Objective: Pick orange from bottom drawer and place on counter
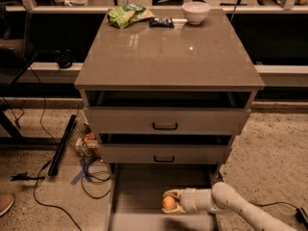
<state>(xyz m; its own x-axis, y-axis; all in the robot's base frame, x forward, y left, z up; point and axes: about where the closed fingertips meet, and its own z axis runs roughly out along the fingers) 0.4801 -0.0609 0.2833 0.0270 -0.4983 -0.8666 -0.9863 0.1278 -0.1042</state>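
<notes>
Down in bottom drawer, pulled open: gripper in from right, fingers clasped on orange near front. Above, two upper drawers ajar. Farther, along counter back edge: green bag, dark packet, white bowl.

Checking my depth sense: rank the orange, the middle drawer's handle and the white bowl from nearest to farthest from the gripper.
The gripper is low in the bottom drawer.
1. Orange: held by it.
2. Middle drawer's handle: just above.
3. White bowl: far edge of the counter.
</notes>
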